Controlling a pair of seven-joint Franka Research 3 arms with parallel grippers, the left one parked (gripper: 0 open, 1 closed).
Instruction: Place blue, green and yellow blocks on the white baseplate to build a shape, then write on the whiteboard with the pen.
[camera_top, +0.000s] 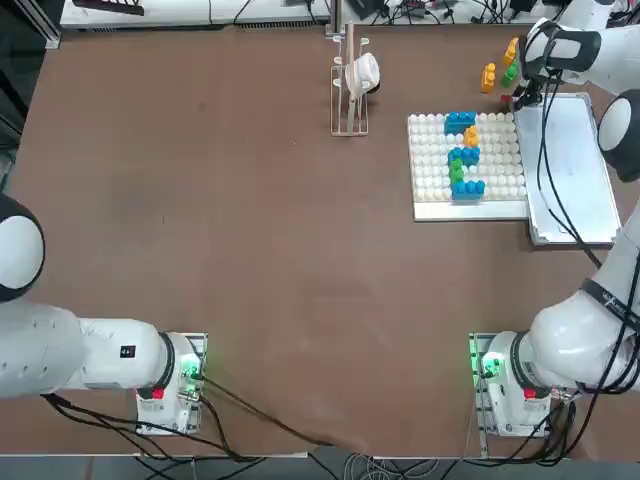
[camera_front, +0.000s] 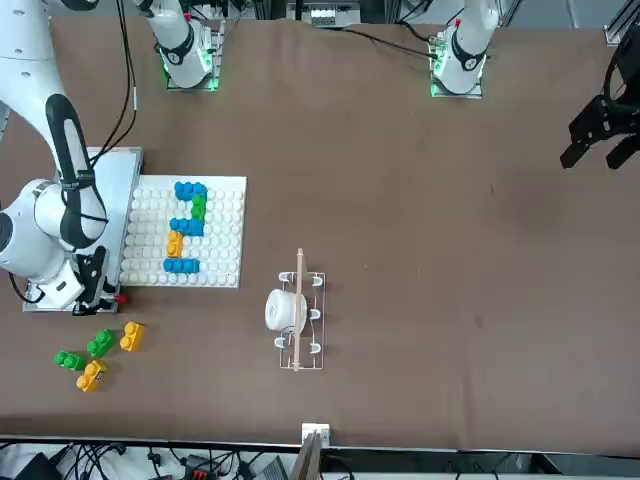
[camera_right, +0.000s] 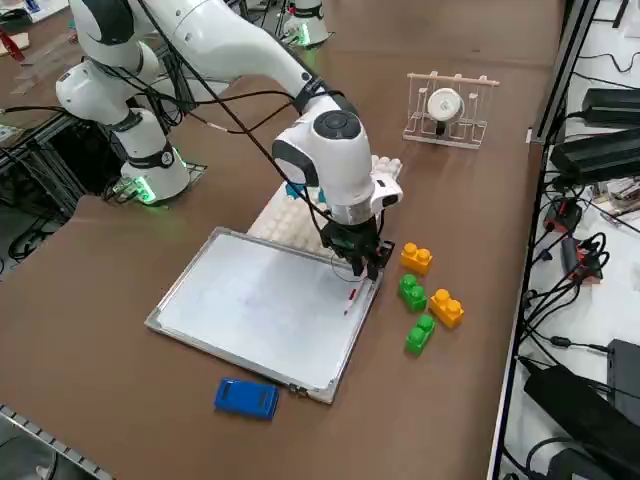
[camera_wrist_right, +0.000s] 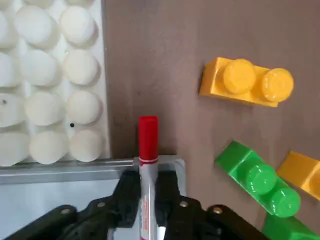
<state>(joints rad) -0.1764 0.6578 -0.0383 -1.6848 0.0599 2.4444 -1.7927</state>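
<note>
Overhead: one roughly square white studded plastic baseplate, carrying one narrow S-like shape of joined blue, green and orange-yellow bricks. Just beside the plate, on its side nearer the working arm, one smooth white whiteboard with a thin silver-grey frame, lying flat on the brown table.

Loose on the table past the whiteboard's far corner: four small two-stud blocks, two green and two orange-yellow — one orange-yellow, one green, a second orange-yellow, a second green. Clustered close together, none stacked.

One chunky blue eraser near the whiteboard's edge closest to the side camera, apart from the frame. One wire rack holding a white cup further along the table, well away from the plate.

One thin marker pen with pale barrel and red end, at the whiteboard's far corner next to the baseplate, red end reaching over the frame toward bare table.

Right arm stretched from its base over the whiteboard, wrist bent so the black right gripper points down at that corner. Fingers pressed against both sides of the pen's barrel, clamped on it, seen plainly from the wrist camera.
</note>
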